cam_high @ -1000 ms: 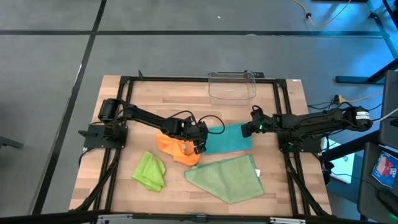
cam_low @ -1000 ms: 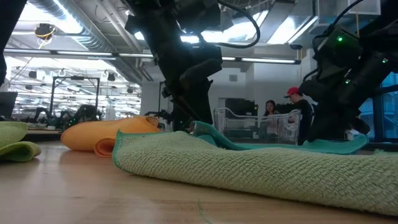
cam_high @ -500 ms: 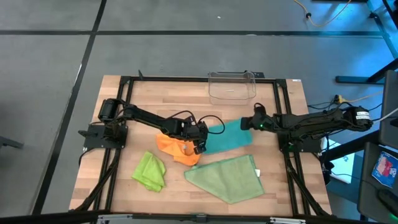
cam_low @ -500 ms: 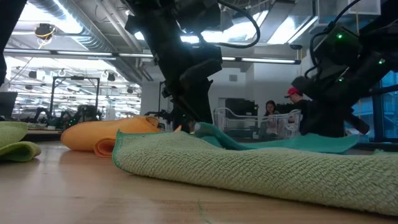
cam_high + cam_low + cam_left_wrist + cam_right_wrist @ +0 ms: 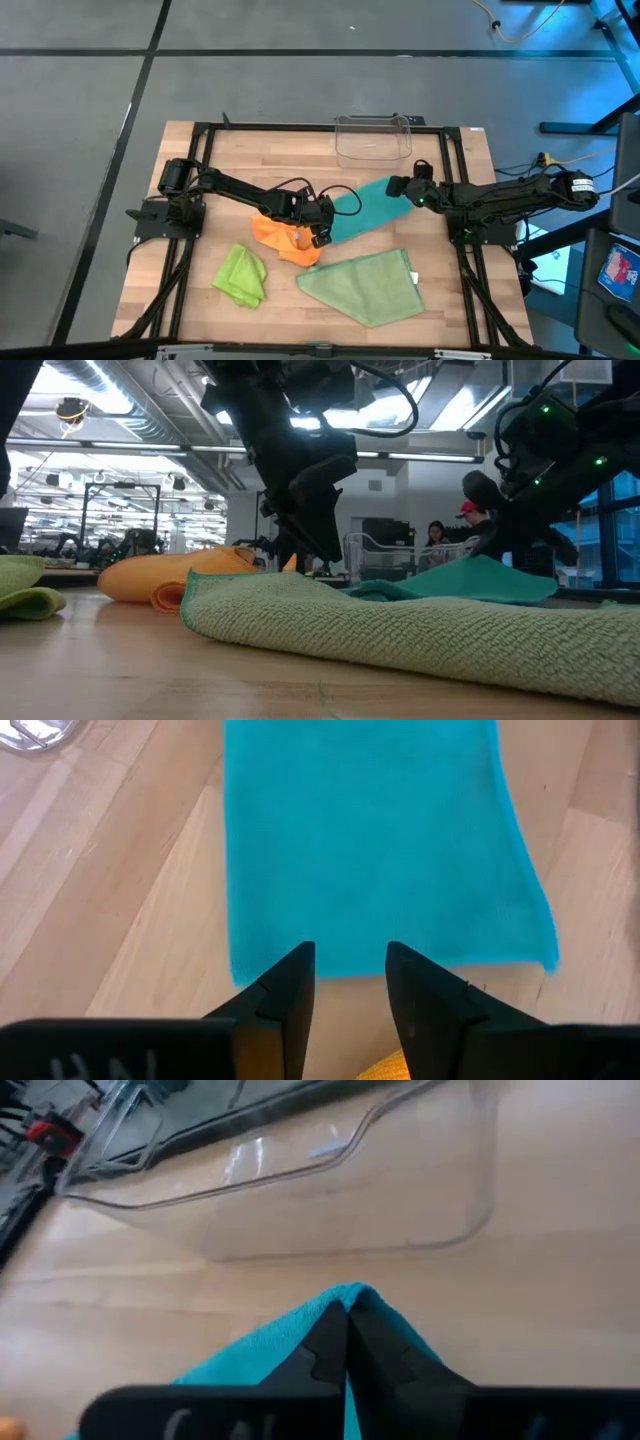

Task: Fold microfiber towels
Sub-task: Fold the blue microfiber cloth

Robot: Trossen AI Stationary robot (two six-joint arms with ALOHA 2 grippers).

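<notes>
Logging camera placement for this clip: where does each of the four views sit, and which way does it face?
High: overhead, straight down on the table; both arms show.
Low: table height, level across the pale green towel into the room; arms above.
Left wrist: past the left gripper, fingers apart, at the teal towel.
Right wrist: right gripper shut on a teal corner, facing the clear bin.
All four show the teal towel.

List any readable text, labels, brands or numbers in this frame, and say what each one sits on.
No text can be read with certainty.
Pale raised lettering on the left gripper body: cut off at the picture's edge, unreadable.
Similar lettering on the right gripper body: blurred, unreadable.
White tag at the sage green towel edge: too small to read.
Clear plastic bin: no label visible.
</notes>
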